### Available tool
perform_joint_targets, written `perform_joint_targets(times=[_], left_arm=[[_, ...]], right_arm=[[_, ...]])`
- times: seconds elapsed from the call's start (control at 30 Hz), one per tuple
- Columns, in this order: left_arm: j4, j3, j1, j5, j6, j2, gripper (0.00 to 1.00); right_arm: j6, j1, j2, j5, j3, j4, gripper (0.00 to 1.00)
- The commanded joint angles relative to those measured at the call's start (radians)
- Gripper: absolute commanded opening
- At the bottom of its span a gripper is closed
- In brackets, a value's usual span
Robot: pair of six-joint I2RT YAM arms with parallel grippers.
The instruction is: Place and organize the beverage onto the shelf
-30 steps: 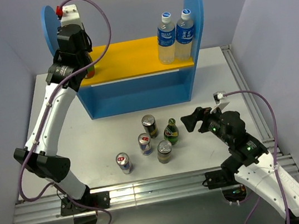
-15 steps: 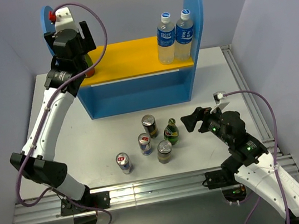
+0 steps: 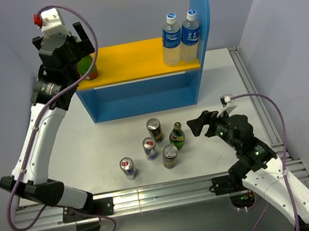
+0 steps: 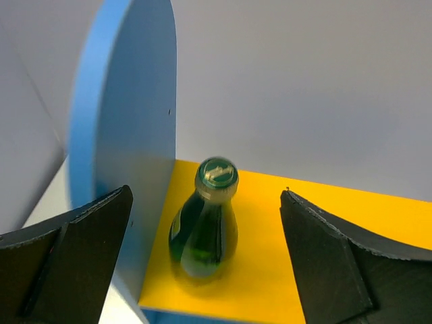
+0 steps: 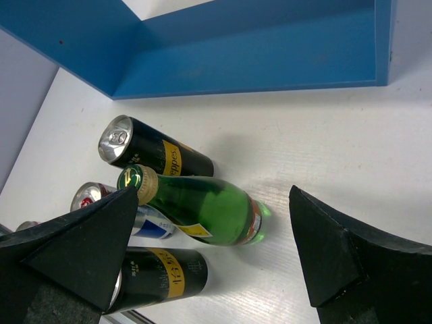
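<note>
One green bottle [image 3: 90, 67] [image 4: 204, 229] stands upright at the left end of the shelf's yellow board [image 3: 129, 61], beside the blue side panel [image 4: 128, 121]. My left gripper [image 3: 78, 43] [image 4: 204, 194] hovers above it, open, with both fingers apart from the glass. On the table stand a second green bottle [image 3: 176, 136] [image 5: 202, 209], two dark cans [image 3: 155, 130] [image 3: 170, 156] and two blue-and-silver cans [image 3: 150, 148] [image 3: 128, 168]. My right gripper [image 3: 198, 126] [image 5: 214, 192] is open just right of that bottle, holding nothing.
Two clear water bottles [image 3: 172, 40] [image 3: 191, 31] with blue labels stand at the right end of the upper board, by the right side panel [image 3: 201, 9]. The shelf's lower level [image 5: 256, 47] faces the drinks on the table.
My left gripper has opened, letting go of the green bottle on the upper board, and has risen up and to the left. The right arm has not moved.
</note>
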Motion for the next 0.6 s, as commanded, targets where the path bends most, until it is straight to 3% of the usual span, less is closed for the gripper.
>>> perform_joint_targets(times=[0.0, 0.17, 0.27, 0.3, 0.5, 0.57], left_arm=[[-0.100, 0.040, 0.007, 0.015, -0.071, -0.115, 0.99], [-0.122, -0.111, -0.049, 0.209, -0.152, -0.331, 0.99], [-0.078, -0.284, -0.161, 0.271, -0.183, -0.428, 0.99], [-0.062, -0.394, -0.244, 0.287, -0.189, -0.444, 0.99], [0.213, -0.841, -0.546, 0.228, -0.235, -0.545, 0.99], [0.296, -0.956, -0.585, 0.239, -0.253, -0.576, 0.99]], right_arm=[[-0.005, 0.008, -0.006, -0.003, -0.011, 0.032, 1.00], [-0.002, 0.006, -0.008, 0.003, -0.016, 0.034, 1.00], [0.001, 0.006, 0.002, 0.012, -0.017, 0.040, 1.00], [0.003, 0.006, 0.005, 0.017, -0.017, 0.039, 1.00], [0.052, 0.006, -0.012, 0.198, 0.012, -0.029, 1.00], [0.073, 0.006, -0.033, 0.254, 0.009, -0.043, 1.00]])
